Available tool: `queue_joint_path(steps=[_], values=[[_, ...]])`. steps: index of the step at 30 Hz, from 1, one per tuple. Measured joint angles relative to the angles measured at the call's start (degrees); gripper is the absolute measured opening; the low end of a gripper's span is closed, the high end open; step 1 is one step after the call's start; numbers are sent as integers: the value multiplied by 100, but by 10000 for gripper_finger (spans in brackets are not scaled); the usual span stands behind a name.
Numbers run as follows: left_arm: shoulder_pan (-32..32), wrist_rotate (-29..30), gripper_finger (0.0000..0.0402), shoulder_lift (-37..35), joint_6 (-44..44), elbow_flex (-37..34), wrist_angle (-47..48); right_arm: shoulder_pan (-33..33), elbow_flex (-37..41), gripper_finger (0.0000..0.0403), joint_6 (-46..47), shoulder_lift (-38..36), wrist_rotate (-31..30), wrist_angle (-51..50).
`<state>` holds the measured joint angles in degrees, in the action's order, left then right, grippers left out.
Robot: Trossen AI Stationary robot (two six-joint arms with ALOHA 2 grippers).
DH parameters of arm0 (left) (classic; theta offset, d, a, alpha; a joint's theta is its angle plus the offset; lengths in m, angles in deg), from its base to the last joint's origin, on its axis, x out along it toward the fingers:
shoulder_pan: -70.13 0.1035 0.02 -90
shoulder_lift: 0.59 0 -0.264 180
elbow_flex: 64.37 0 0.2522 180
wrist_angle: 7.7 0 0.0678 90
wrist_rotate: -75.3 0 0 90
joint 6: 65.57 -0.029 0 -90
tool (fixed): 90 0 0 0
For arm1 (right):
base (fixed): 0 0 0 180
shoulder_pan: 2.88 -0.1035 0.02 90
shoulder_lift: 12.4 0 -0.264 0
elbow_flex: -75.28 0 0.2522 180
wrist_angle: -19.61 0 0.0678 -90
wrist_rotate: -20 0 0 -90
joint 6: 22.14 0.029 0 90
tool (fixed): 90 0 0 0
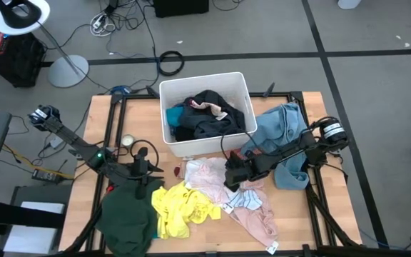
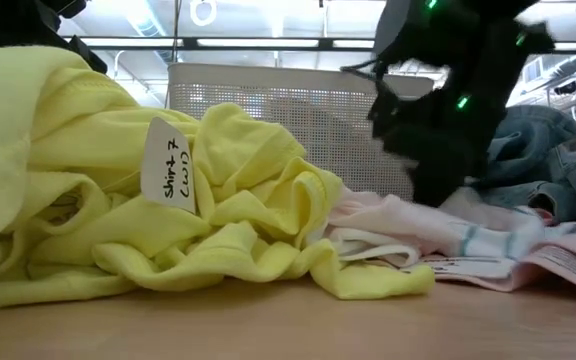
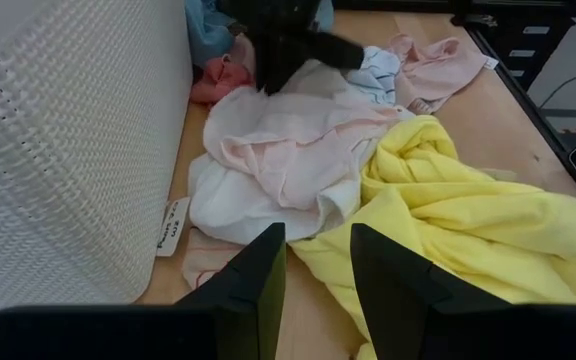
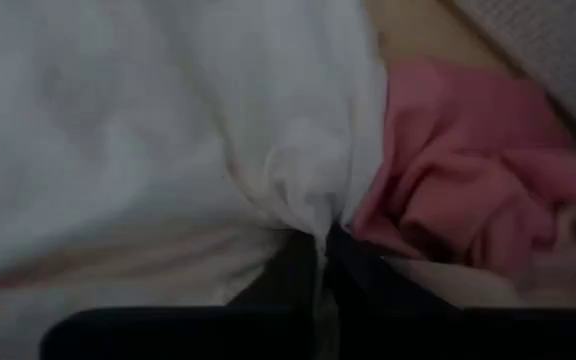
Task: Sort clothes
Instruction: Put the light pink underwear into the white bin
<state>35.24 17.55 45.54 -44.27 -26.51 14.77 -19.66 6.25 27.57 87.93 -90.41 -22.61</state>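
A pale pink and white garment (image 1: 204, 175) lies bunched on the table in front of the white bin (image 1: 168, 89). My right gripper (image 1: 231, 176) is down on it and shut on its cloth; it also shows in the low view (image 2: 436, 185). A yellow garment (image 1: 180, 207) lies beside it, with a dark green one (image 1: 125, 218) to its left. My left gripper (image 1: 154, 173) is open and empty, raised over the table by the bin's near wall, pointing at the pale garment (image 3: 278, 150). A light blue denim garment (image 1: 280, 128) lies at the right. My right gripper pinches a gathered fold of the white cloth (image 4: 303, 205) between its two fingers, slanting down from the table's right. The garment lies on the table, slack, drawn into creases toward the fingers. One layer or several, I cannot tell.
The bin holds dark and teal clothes (image 1: 205, 114). A coral pink piece (image 4: 468, 190) lies beside the held fold near the bin. A pink garment (image 1: 255, 210) with a paper tag lies near the front edge. A tag shows on the yellow garment (image 2: 168, 165).
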Motion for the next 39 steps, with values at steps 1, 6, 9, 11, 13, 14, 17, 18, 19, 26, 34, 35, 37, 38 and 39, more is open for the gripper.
queue_joint_path(steps=[1, 6, 9, 11, 13, 14, 17, 18, 19, 26, 34, 35, 37, 38, 39], values=[[0, 0, 121, 0, 0, 0, 0, -29, 2, 17, 30, -160, 22, -95], [0, 0, 121, 0, 0, 0, -2, -187, -487, 6, 128, -993, -390, -1232], [2, 0, 121, 0, 0, 0, -2, -318, -964, 5, 123, -1337, -801, -1900], [0, -2, 121, 0, -1, 0, -4, -390, -1304, 4, 86, -1516, -1028, -2310], [2, 0, 121, 0, -2, 0, -2, -445, -1632, 3, -1, -1592, -1246, -2608], [1, 0, 121, 0, -1, 0, -4, -455, -1794, 3, -78, -1619, -1321, -2724], [0, 0, 121, 0, -2, 0, -4, -461, -2275, 2, -338, -1670, -1502, -2934], [1, 0, 121, 0, -2, 0, -4, -458, -2397, 2, -427, -1670, -1539, -2967], [2, 0, 121, 0, -2, 0, -4, -452, -2499, 2, -515, -1656, -1551, -2992], [0, 0, 121, 0, -2, 0, -2, -443, -2699, 2, -734, -1609, -1588, -3006], [1, 0, 121, 0, -4, 0, -2, -443, -2699, 33, -789, -1608, -1371, -2874], [0, 0, 121, 0, -4, 0, -2, -443, -2699, 34, -791, -1607, -1363, -2870], [1, 0, 121, 0, -4, 0, -2, -443, -2699, 36, -793, -1607, -1363, -2867], [0, -1, 121, 0, -4, 0, -3, -443, -2699, 36, -794, -1608, -1361, -2867], [2, -1, 121, 0, -2, 0, -5, -443, -2699, 35, -795, -1607, -1360, -2867]])
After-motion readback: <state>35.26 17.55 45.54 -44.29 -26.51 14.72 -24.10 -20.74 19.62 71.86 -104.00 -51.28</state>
